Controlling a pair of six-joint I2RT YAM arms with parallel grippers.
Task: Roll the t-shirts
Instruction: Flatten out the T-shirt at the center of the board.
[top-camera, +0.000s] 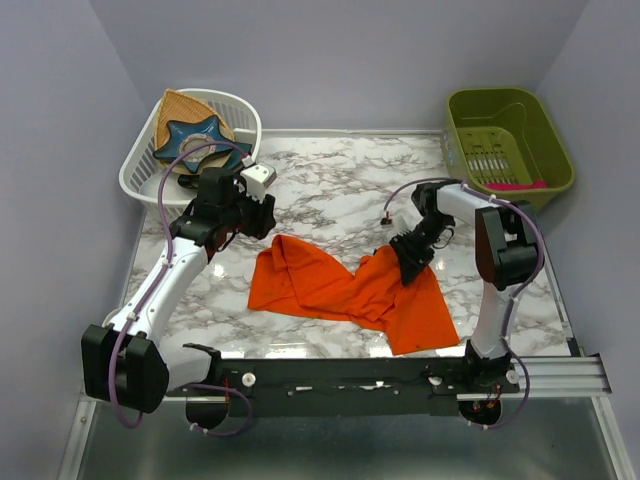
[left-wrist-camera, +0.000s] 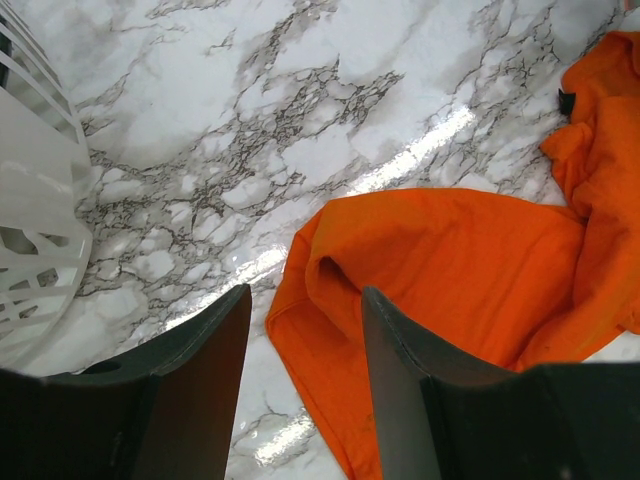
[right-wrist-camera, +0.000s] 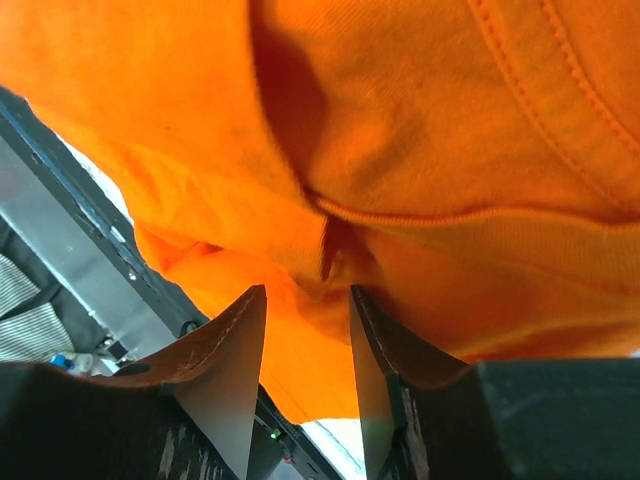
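The right gripper (top-camera: 408, 265), seen from above, rests on the crumpled orange t-shirt (top-camera: 330, 290) on the marble table (top-camera: 330, 190), with the left gripper (top-camera: 262, 217) just beyond the shirt's far-left corner. Left wrist: fingers (left-wrist-camera: 200, 370) apart and empty beside the shirt's edge. Right wrist: fingers (right-wrist-camera: 225, 370) parted, a fabric fold between them, unclamped.

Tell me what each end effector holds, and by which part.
Left end effector: nothing, open. Right end effector: a shirt fold lies between its fingers; whether clamped, cannot tell.
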